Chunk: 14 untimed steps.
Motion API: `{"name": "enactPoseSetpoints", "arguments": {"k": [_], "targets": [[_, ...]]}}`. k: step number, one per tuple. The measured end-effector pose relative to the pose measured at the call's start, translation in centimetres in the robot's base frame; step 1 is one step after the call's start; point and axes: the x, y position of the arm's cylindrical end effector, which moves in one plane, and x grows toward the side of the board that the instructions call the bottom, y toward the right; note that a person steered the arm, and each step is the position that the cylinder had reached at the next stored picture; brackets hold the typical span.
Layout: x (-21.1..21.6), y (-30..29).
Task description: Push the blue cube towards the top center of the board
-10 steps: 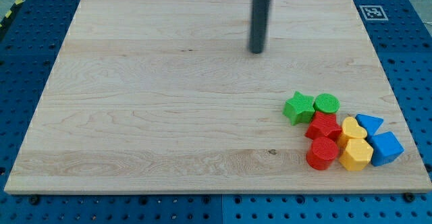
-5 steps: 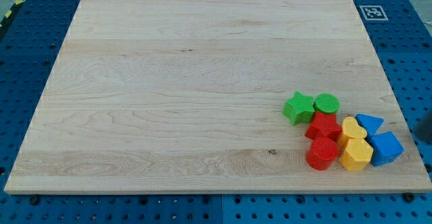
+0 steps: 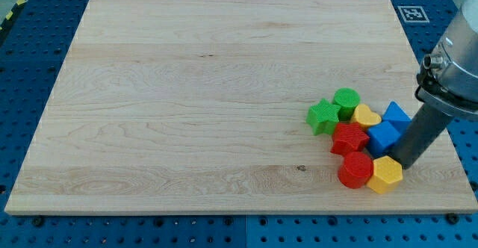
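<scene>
The blue cube [image 3: 384, 136] sits in a cluster at the board's lower right, touching the red star [image 3: 348, 137] on its left and the yellow heart [image 3: 365, 116] above it. My tip [image 3: 407, 161] is at the cube's lower right corner, touching it, with the dark rod rising up to the view's right. A blue triangle [image 3: 396, 116] lies just above the cube. A yellow hexagon [image 3: 385, 175] lies just below it, left of my tip.
A red cylinder [image 3: 355, 170], a green star [image 3: 323, 116] and a green cylinder [image 3: 345, 99] are packed in the same cluster. The wooden board [image 3: 187, 91] ends near the view's right [image 3: 448, 158]. A marker tag [image 3: 411, 13] sits beyond the top right corner.
My rod went from the top centre out of view, then came in at the lower right. The blue cube, blue triangle, yellow heart and both green blocks have shifted up and left.
</scene>
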Motion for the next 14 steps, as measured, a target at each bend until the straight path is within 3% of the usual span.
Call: {"name": "enactPoseSetpoints", "arguments": {"k": [2,4,7,9,11,14], "targets": [[-3.4,-0.4],[-7.4,-6.7],[-20.2,-11.2],[-18.0,-8.4],[-23.1,-4.2],[-23.1,-9.6]]}}
